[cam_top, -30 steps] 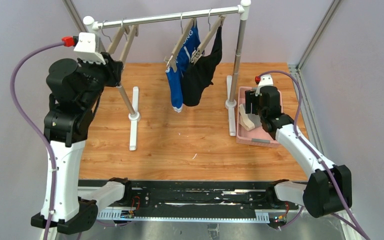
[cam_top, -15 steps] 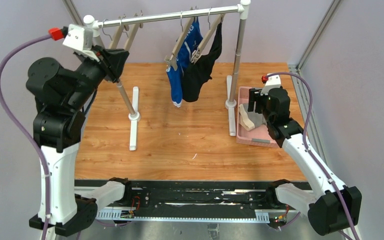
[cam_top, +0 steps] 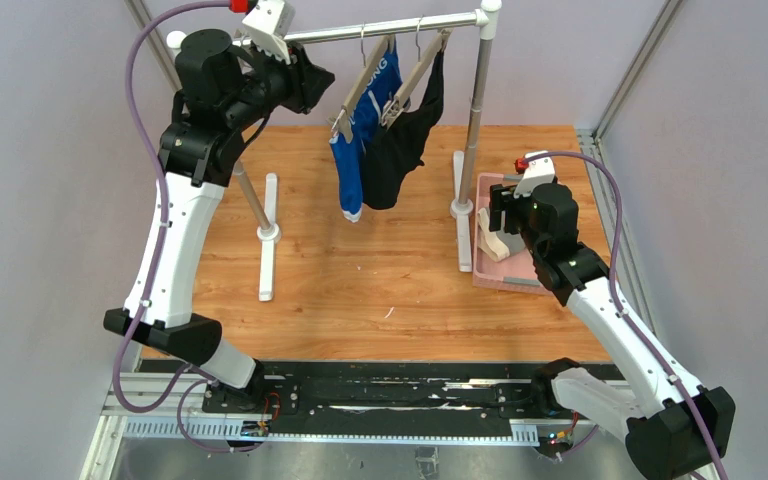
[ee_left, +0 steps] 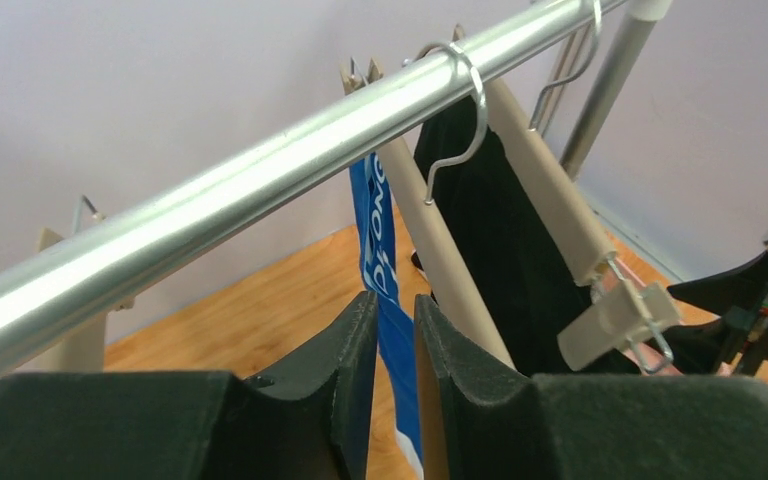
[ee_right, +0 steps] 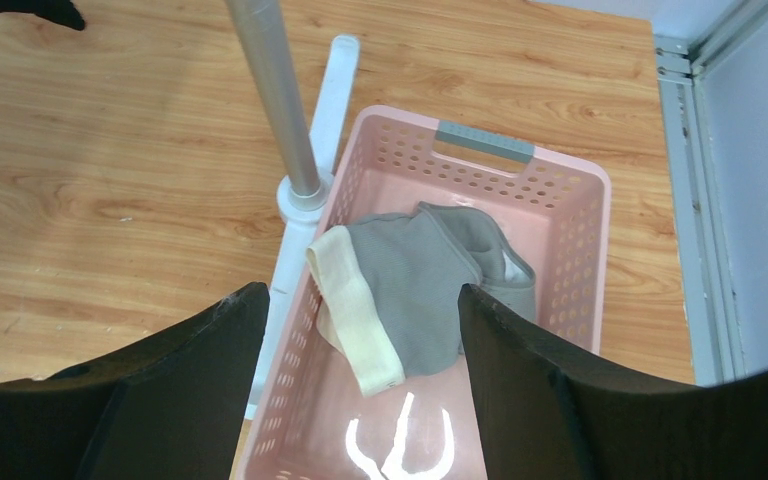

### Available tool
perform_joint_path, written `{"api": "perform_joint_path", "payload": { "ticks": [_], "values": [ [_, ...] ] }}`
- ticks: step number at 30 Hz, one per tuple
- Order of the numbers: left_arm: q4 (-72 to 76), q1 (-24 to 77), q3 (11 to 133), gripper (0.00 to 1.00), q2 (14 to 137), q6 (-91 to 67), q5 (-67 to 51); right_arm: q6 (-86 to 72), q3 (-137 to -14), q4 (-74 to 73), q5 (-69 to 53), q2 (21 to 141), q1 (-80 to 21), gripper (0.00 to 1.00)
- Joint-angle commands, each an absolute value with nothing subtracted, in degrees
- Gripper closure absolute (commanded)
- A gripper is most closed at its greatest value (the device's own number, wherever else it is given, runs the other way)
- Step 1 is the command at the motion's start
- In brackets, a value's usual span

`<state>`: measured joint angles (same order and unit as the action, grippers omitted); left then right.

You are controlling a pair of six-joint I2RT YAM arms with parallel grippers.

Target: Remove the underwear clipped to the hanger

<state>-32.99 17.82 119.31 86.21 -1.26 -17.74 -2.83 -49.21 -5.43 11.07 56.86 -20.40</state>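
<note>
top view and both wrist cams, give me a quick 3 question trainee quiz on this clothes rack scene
1. True or false: the grey underwear lies in the pink basket.
2. Which pieces hang from hangers on the rail? A) grey and blue B) blue and black C) black only
3. Fill in: the right gripper above the basket is ____, the left gripper by the blue underwear nearly shut.

Key: 1 true. 2 B, blue beside the black underwear. 3 open.

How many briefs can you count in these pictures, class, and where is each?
3. The blue briefs and the black briefs hang side by side from hangers on the rail. The grey briefs lie in the pink basket. None seem hidden.
</note>
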Motion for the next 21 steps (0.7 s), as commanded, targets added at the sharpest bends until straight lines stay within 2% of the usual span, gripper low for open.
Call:
{"api": "perform_joint_path", "payload": {
  "ticks": [1, 6, 9, 21],
  "values": [
    [-27.3, 18.2, 120.4, 0.69, 87.3, -1.2, -20.7, -2.2, -48.6, -6.9, 12.2, 54.9, -22.2, 0.29],
    [-24.7, 18.2, 120.4, 0.68, 89.0, -3.8, -24.7, -2.3, -48.2, -7.5, 12.2, 54.7, -22.7, 0.29],
    [-23.7, 18.3, 119.8, 0.71, 89.5, -4.9, -26.4, -2.2, -48.0, -7.3, 12.1, 54.8, -23.0, 0.29],
    [-35.5, 19.9, 122.9, 0.74, 90.8, 2.1, -24.2, -1.8, -47.8, -6.2, 11.5, 55.2, -23.8, 0.28]
  ]
}}
